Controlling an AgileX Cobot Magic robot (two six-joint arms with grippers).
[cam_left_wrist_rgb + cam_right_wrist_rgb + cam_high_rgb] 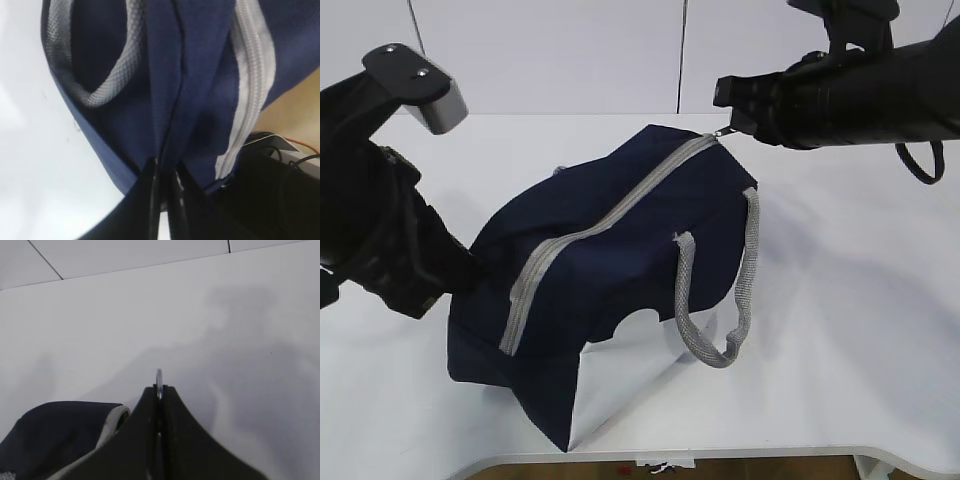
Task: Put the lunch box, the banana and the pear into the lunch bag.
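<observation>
The lunch bag lies mid-table — left arm's fingers at its left end, right arm's behind-right.

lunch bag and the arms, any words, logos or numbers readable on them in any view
None can be read.
lunch bag: plain navy fabric, grey zipper, white side panel; no print shows.
left gripper, fingers pinching the bag's fabric: bare black, no marking.
right gripper, shut on the ring zipper pull: no marking.

Black arms, grey camera housing, looped cable.
</observation>
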